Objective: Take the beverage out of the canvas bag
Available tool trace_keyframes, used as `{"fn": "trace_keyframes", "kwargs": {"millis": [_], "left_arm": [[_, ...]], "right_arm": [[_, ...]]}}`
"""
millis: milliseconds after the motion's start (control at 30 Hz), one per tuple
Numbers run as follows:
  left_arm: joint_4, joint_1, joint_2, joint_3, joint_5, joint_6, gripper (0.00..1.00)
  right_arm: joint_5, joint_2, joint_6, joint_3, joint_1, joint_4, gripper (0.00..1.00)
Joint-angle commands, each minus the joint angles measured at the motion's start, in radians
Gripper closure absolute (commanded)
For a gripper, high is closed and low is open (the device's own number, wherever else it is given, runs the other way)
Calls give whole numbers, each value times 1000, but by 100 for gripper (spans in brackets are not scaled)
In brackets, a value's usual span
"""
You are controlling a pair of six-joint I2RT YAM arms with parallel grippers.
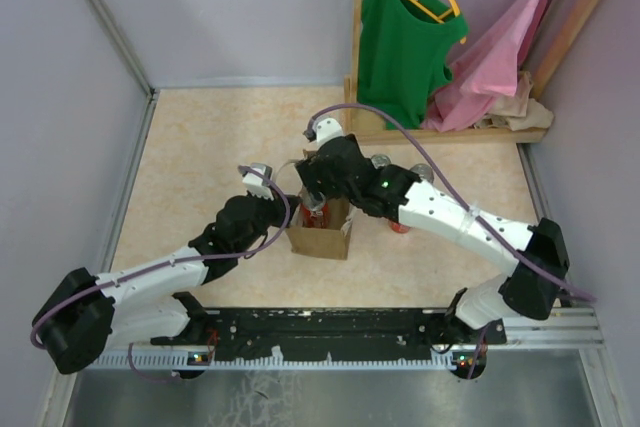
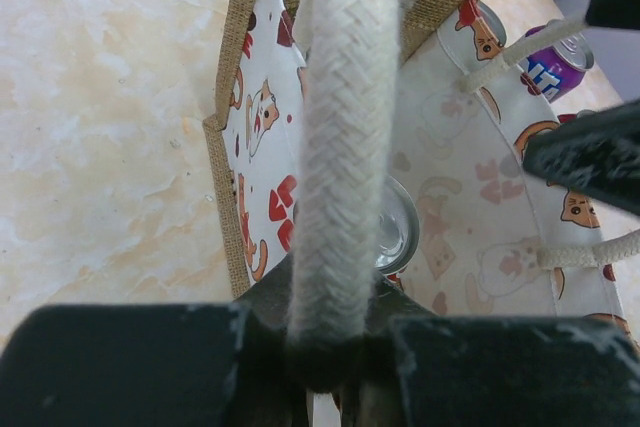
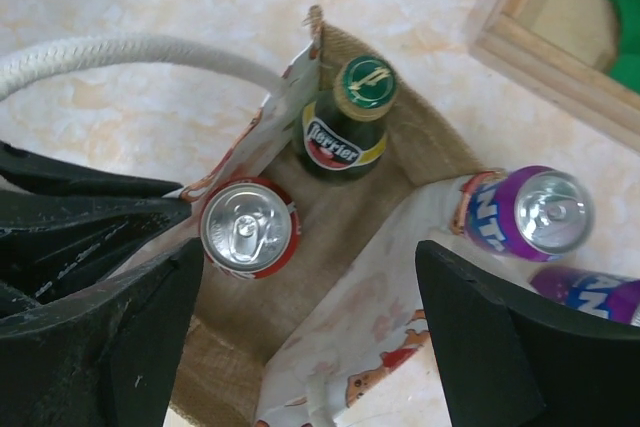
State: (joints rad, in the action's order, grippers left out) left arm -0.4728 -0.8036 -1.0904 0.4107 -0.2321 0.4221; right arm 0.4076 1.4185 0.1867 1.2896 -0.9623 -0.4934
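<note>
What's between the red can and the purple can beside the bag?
The canvas bag's side wall, in the right wrist view: red can inside, purple can outside.

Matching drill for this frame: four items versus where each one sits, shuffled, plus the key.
1. red can
2. green bottle
3. purple can
4. rope handle

a. standing outside the canvas bag
b. pinched in the left gripper
c. inside the bag, silver pull-tab top
d. inside the bag, green cap

Pairs: 1-c, 2-d, 3-a, 4-b
</note>
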Motion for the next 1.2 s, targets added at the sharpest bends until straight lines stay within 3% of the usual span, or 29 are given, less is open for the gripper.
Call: {"fn": "trace_keyframes", "kwargs": {"millis": [0,467,1167], "left_arm": [[45,-6,5,-12,1,-8,94],[43,-6,9,-13,9,-6,99],[43,-6,9,-13,16,-13,97]], "right_arm": [[-117,30,2,-11,-12,23,12],[-197,124,-10,-76,-14,45,1],[-151,264,-25,-113,-11,176,4]]}}
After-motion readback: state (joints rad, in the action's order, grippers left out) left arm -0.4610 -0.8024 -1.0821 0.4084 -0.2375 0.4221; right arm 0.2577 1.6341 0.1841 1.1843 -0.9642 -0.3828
